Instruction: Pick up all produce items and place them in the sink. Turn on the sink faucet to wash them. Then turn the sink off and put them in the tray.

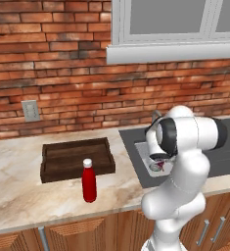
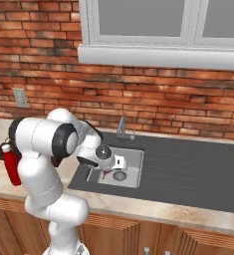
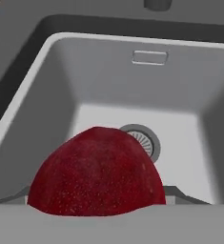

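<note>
1. The pincer (image 2: 107, 173) hangs low inside the sink (image 2: 132, 155), clamped wide around the dark-red produce item (image 3: 95, 174), near the drain (image 3: 143, 139).
2. Risk, as a judgement: a release here could let the round fruit roll across the basin floor.
3. The basin walls stand close around the hand; the faucet (image 2: 122, 129) is just behind. Open room lies upward, toward the tray (image 1: 76, 158) on the surface (image 1: 18, 186).

Marble counter (image 1: 18, 186): tray (image 1: 76, 158), bottle (image 1: 89, 181).
</note>
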{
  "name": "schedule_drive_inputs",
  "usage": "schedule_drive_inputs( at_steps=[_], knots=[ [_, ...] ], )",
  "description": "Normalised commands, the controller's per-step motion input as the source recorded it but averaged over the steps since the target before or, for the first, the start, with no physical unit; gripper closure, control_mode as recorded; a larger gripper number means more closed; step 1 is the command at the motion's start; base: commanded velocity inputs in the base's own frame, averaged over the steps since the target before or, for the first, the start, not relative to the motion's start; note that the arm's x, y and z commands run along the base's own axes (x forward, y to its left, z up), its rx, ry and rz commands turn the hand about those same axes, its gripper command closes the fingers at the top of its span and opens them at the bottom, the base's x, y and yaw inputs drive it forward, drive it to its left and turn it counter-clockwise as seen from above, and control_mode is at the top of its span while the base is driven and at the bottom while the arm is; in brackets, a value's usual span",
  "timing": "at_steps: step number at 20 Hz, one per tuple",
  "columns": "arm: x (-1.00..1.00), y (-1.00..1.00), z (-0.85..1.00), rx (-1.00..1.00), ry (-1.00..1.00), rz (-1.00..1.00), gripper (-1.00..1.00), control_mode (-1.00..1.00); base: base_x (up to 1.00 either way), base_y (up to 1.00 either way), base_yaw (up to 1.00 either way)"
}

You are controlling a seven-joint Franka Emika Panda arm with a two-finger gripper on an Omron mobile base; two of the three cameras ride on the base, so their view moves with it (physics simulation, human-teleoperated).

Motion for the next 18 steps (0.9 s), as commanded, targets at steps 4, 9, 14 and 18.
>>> schedule_drive_inputs(
  at_steps=[4, 9, 14, 18],
  knots=[
    [0.0, 0.24, 0.96, 0.0, 0.0, 0.0, 1.0, -1.0, 0.0, 0.0, 0.0],
    [0.0, 0.24, 0.99, 0.0, 0.0, 0.0, 1.0, -1.0, 0.0, 0.0, 0.0],
    [0.01, 0.23, 0.98, -0.01, 0.0, 0.0, 1.0, -1.0, 0.0, 0.0, 0.0],
    [0.01, 0.25, 0.99, 0.0, 0.02, 0.0, 1.0, -1.0, 0.0, 0.0, 0.0]
  ],
)
